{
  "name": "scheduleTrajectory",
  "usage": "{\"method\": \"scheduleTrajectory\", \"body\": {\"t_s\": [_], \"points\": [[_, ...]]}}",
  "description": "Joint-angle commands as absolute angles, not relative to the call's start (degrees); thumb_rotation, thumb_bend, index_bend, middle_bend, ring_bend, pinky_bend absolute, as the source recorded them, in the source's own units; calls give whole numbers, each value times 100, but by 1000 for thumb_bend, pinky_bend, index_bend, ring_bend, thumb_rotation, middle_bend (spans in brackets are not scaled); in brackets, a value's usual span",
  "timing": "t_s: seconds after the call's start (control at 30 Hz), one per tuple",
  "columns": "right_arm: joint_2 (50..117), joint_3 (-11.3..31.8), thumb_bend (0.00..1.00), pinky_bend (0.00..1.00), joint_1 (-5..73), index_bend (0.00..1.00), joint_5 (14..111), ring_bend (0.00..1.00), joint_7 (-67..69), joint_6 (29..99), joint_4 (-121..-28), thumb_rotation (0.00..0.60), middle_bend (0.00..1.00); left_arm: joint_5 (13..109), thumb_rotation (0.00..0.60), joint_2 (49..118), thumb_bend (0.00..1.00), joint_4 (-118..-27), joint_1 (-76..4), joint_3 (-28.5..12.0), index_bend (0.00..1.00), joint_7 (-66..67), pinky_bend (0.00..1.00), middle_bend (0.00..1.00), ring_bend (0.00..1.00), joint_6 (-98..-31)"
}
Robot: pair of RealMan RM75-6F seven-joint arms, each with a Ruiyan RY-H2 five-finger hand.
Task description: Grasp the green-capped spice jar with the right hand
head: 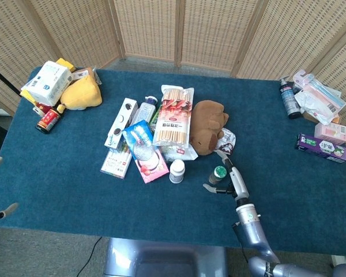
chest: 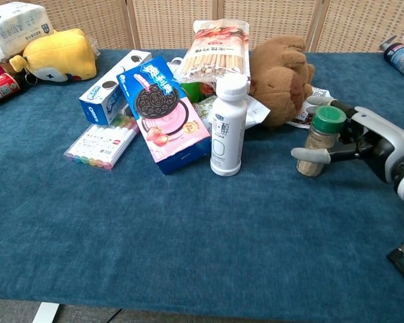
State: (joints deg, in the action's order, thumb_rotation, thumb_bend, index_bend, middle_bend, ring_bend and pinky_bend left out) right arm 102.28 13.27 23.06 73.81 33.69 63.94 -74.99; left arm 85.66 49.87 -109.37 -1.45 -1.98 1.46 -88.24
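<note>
Since the right hand is only cupping the small green-capped glass spice jar, fingers spread either side and barely touching, no squeeze is tipping it toward the brown plush toy just behind.

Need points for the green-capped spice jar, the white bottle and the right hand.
green-capped spice jar (chest: 329, 120): chest view, on its green cap.
white bottle (chest: 227, 134): chest view, on the middle of its body.
right hand (chest: 372, 138): chest view, on the palm, behind the jar.
</note>
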Motion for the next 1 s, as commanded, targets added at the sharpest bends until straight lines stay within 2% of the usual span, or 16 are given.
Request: {"method": "scheduleTrajectory", "body": {"t_s": [0.03,0.1,0.13,0.23,0.43,0.57,1.0], "points": [[10413,1410,0,260,2305,15,7363,0,3302,6561,-7351,600,124,8546,600,4978,0,-10932,-142,-207,77,131,0,0,0,-8827],[10534,1442,0,421,2292,106,7350,41,3288,6654,-7245,600,323,8534,600,4974,0,-10928,-141,-213,77,120,0,0,0,-8829],[10576,1442,0,489,2283,182,7352,101,3300,6683,-7206,600,432,8532,600,4972,0,-10926,-140,-213,77,117,0,0,0,-8829],[10704,1433,0,588,2259,377,7367,298,3328,6760,-7048,600,679,8517,600,4966,0,-10922,-134,-217,77,104,0,0,0,-8832],[10922,1376,0,723,2252,575,7446,503,3486,6784,-6649,600,934,8510,600,4949,0,-10923,-118,-219,77,73,0,0,0,-8851],[10928,1405,0,754,2297,598,7485,531,3524,6743,-6576,600,970,8506,600,4945,0,-10921,-126,-221,77,50,0,0,0,-8829],[10653,1606,0,756,2284,603,7591,533,3284,7063,-7018,600,976,8540,600,4917,0,-10929,-125,-220,77,-15,0,0,0,-8831]]}}
